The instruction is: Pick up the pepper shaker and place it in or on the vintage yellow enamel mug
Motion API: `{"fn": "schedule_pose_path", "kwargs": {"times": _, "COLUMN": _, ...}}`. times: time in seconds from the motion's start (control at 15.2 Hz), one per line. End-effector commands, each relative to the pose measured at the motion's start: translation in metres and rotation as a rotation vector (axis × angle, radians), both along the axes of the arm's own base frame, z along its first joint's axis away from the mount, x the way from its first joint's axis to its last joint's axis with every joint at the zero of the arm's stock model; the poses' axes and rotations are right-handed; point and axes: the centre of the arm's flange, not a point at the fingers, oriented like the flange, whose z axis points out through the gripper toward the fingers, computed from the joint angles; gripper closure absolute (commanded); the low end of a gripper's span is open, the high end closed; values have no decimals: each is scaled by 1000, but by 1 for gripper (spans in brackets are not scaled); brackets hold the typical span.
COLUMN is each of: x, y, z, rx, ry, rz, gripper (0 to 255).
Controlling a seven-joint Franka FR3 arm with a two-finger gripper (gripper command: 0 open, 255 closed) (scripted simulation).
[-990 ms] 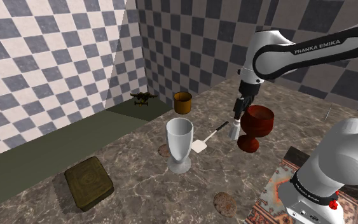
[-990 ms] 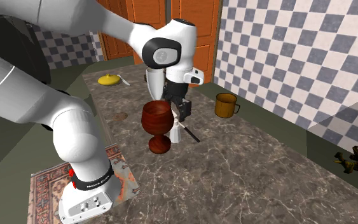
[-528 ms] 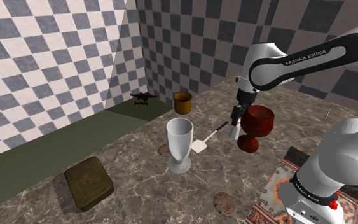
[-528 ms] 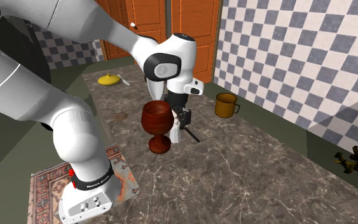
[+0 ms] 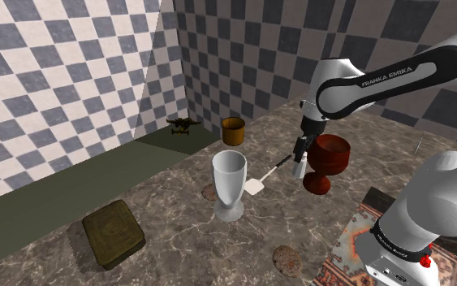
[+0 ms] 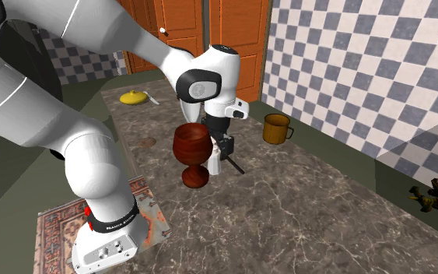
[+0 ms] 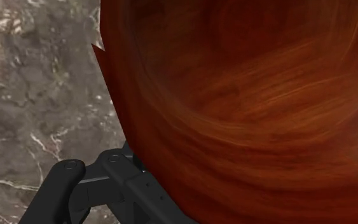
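Pepper shaker (image 5: 299, 171), small and white, is set on the dark marbled bench (image 5: 178, 244) just beside the red-brown wooden goblet (image 5: 329, 156), on the shoulder view's left, directly under the black gripper (image 5: 300, 153); whether its jaws are open or closed cannot be told, and the goblet's bowl should be kept clear of during descent.

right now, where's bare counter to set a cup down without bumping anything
Bare marble lies between the flat brown pad and the white goblet, and again between that goblet and the round coaster beside the rug. It is crowded where the end effector, pepper shaker, spatula and wooden goblet stand close together.
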Motion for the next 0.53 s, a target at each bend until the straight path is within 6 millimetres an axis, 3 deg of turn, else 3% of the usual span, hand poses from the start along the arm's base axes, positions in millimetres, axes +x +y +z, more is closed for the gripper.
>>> {"fn": "schedule_pose_path", "kwargs": {"times": 0.0, "x": -3, "y": 0, "z": -7, "rx": 1, "ry": 18, "rz": 1, "gripper": 0}}
{"fn": "schedule_pose_path", "kwargs": {"times": 0.07, "x": -2, "y": 0, "z": -6, "rx": 0, "ry": 17, "rz": 1, "gripper": 255}}
{"fn": "schedule_pose_path", "kwargs": {"times": 0.46, "x": -2, "y": 1, "z": -5, "rx": 1, "ry": 17, "rz": 1, "gripper": 255}}
